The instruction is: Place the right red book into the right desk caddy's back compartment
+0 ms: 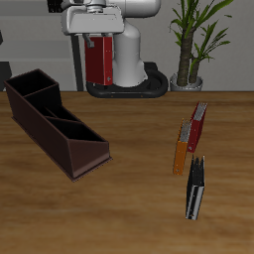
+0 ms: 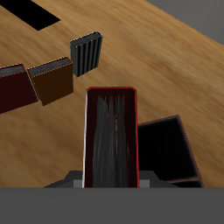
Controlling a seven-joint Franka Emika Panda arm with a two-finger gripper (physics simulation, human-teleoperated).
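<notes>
Between the jaws of the gripper (image 1: 98, 40) | the red book (image 1: 97, 62) is clamped and hung upright, lifted high to clear walls | caddy (image 1: 55, 127) lies below, off to one side | other books (image 1: 190, 149) left on table (image 1: 139, 198), close together.

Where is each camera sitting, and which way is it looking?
Exterior view: in front of and above the table, facing the arm's base; shows the arm and the end effector gripping the right red book.
Wrist view: on the end effector, looking down along the held book at the table; only a grey bit of the end effector shows.
Both show: that book, the orange book, the black book.
</notes>
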